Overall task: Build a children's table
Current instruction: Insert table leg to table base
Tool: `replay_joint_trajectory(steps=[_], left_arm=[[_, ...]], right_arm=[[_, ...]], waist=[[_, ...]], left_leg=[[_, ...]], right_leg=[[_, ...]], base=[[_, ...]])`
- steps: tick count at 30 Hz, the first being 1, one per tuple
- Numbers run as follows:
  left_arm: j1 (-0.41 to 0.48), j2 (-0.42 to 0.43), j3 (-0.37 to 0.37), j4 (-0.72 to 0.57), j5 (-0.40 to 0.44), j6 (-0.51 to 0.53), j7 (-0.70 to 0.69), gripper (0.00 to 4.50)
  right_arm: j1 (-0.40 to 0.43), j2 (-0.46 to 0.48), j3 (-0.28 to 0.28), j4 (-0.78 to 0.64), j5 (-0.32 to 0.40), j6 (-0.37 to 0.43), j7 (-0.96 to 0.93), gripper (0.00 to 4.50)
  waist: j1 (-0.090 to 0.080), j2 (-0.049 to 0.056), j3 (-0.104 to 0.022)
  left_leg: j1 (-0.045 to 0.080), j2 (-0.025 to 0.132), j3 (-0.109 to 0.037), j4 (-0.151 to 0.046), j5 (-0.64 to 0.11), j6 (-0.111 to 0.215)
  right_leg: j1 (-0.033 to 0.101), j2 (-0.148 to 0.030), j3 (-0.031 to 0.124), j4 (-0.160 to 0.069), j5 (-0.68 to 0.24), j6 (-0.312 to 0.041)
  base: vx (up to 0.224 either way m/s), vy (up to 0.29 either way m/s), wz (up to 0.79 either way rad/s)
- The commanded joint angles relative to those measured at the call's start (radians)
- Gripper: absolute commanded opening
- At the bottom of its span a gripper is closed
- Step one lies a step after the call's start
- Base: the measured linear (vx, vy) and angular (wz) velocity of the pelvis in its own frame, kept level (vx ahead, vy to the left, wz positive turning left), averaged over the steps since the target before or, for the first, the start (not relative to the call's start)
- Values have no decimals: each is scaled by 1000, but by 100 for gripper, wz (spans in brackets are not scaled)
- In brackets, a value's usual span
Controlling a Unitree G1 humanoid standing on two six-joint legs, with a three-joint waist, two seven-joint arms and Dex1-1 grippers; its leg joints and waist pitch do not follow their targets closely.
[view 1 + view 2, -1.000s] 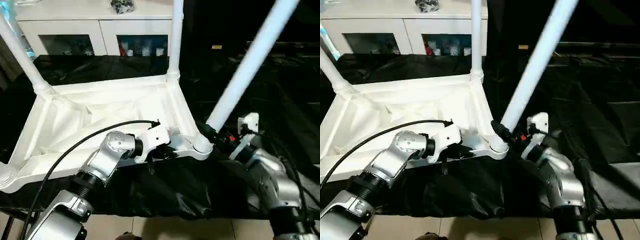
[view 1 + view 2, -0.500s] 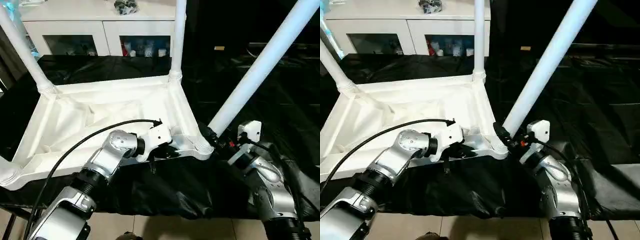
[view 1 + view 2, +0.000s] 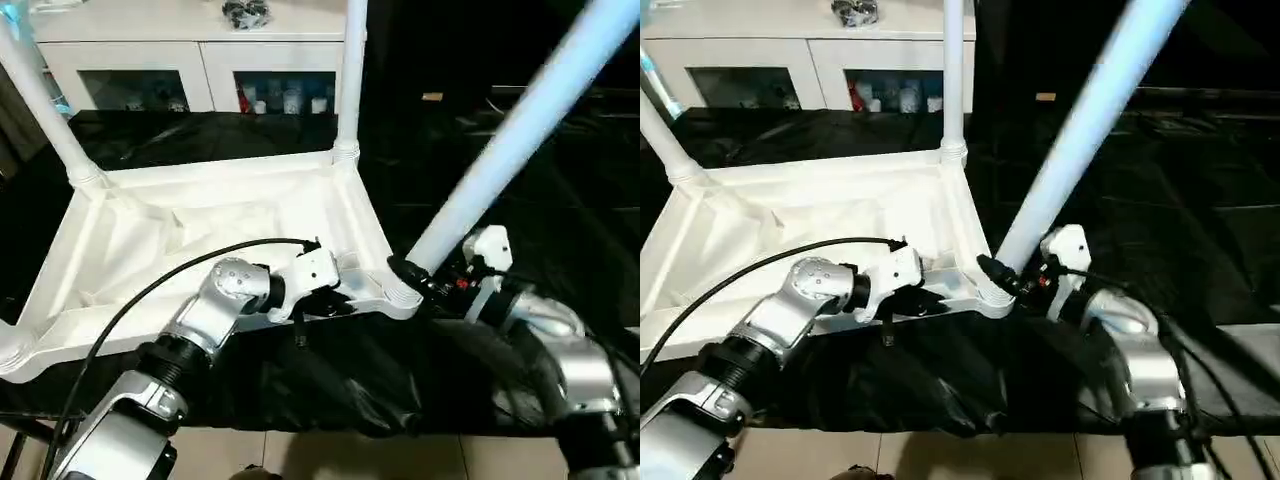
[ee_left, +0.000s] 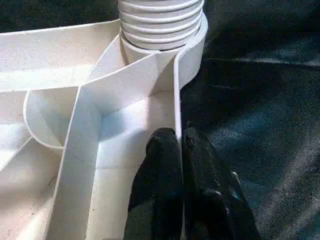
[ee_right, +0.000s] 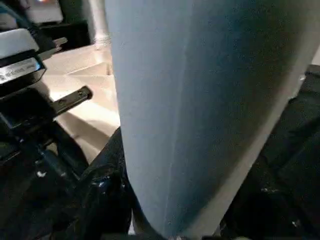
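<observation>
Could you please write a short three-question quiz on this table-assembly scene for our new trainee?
1. True or false: the tabletop lies with its ribbed underside facing up.
2. What does the right gripper hold? A) the slanted leg near its base, B) a cabinet door, C) nothing.
3. Fill in: the left gripper pinches the tabletop's thin ____ close to the near corner socket.

Key
1. True; ribs and sockets face upward, and legs already rise from the far sockets.
2. A; its black fingers close around the leg just above the socket.
3. Rim (side wall); one finger sits on each side of it.
</observation>
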Motion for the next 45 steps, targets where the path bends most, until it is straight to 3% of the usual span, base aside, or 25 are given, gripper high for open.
replay_joint_trajectory(steps=[1, 3, 12, 17, 23, 28, 34, 38, 40, 42, 43, 44, 45], left_arm=[[-26, 19, 2, 15, 11, -12, 7, 0], [-27, 27, -5, 8, 14, -16, -10, 0], [-34, 45, -10, -3, 16, -20, -51, 0], [-38, 52, -13, -4, 16, -27, -68, 0], [-45, 67, -23, -4, 8, -77, -127, 0], [-57, 90, -40, -6, -1, -102, -214, 0], [-83, 85, -36, 45, 29, -111, -168, 0], [-94, 67, -15, 58, 32, -66, -122, 0], [-97, 59, -5, 56, 27, -44, -106, 0], [-100, 53, 2, 54, 26, -25, -91, 0], [-108, 37, 10, 50, 34, 14, -46, 0], [-115, 15, 20, 45, 42, 57, 4, 0], [-119, 2, 26, 42, 47, 83, 35, 0]], right_arm=[[11, 3, 83, 44, -25, 52, 63, 188], [-16, -12, 104, 48, -25, 84, 103, 188], [-78, -48, 157, 82, -51, 116, 204, 188], [-79, -69, 187, 72, -55, 135, 259, 188], [-62, -73, 204, 59, -63, 105, 307, 188], [-41, -72, 213, 29, -60, 63, 324, 188], [-22, -66, 214, 7, -71, 45, 329, 187], [-17, -49, 188, 23, -80, 44, 268, 187], [-29, -32, 171, 52, -96, 45, 207, 187], [-42, -18, 158, 78, -113, 38, 155, 187], [-76, 18, 129, 145, -151, 28, 24, 187], [-103, 45, 107, 195, -170, 27, -66, 187], [-119, 60, 95, 223, -179, 28, -114, 187]], waist=[[4, -20, -51], [-1, -25, -52], [2, -24, -53], [5, -26, -57], [16, -25, -58], [22, -16, -57], [23, -14, -57], [25, -17, -53], [23, -17, -49], [17, -19, -46], [16, -19, -46], [7, -18, -45], [-1, -19, -47]], left_leg=[[12, 90, -38, -77, -148, 83], [12, 89, -38, -77, -143, 91], [19, 97, -38, -81, -159, 78], [18, 95, -36, -76, -129, 93], [21, 98, -35, -76, -124, 104], [23, 100, -37, -81, -149, 85], [25, 100, -35, -82, -165, 71], [27, 100, -35, -86, -191, 57], [30, 100, -37, -91, -236, 30], [26, 97, -41, -95, -262, 7], [22, 96, -44, -96, -270, 0], [25, 96, -45, -100, -281, -21], [20, 92, -50, -100, -290, -31]], right_leg=[[29, -107, 53, -96, -97, -247], [31, -104, 51, -94, -79, -257], [28, -105, 51, -89, -37, -277], [33, -107, 51, -84, 26, -288], [31, -107, 49, -81, 52, -291], [30, -107, 49, -81, 41, -290], [31, -109, 50, -82, 45, -298], [30, -110, 52, -88, -8, -295], [26, -112, 53, -96, -105, -285], [28, -114, 53, -102, -179, -268], [29, -116, 52, -106, -229, -247], [20, -113, 52, -104, -256, -241], [25, -115, 49, -107, -287, -228]], base=[[0, 0, 0], [0, 0, 0], [0, 0, 0], [0, 0, 0], [0, 0, 0], [0, 0, 0], [0, 0, 0], [0, 0, 0], [0, 0, 0], [0, 0, 0], [0, 0, 0], [0, 0, 0], [0, 0, 0]])
